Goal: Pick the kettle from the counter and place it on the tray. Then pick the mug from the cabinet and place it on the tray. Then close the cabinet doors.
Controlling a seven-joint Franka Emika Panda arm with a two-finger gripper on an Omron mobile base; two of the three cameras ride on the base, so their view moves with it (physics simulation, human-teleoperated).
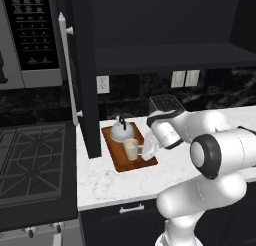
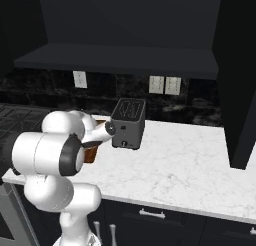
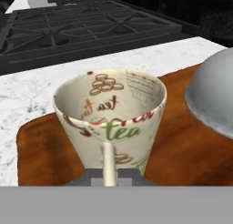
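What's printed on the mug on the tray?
Cream mug with brown and green "tea" lettering and small brown ovals, clearest in the hand view.

the mug carries printed lettering: "tea" in green on its outer wall just above the handle, with red script beside it too broken to read, and a smaller dark "tea" on the inner wall below a cluster of brown ovals. the microwave panel's markings are too small to read.
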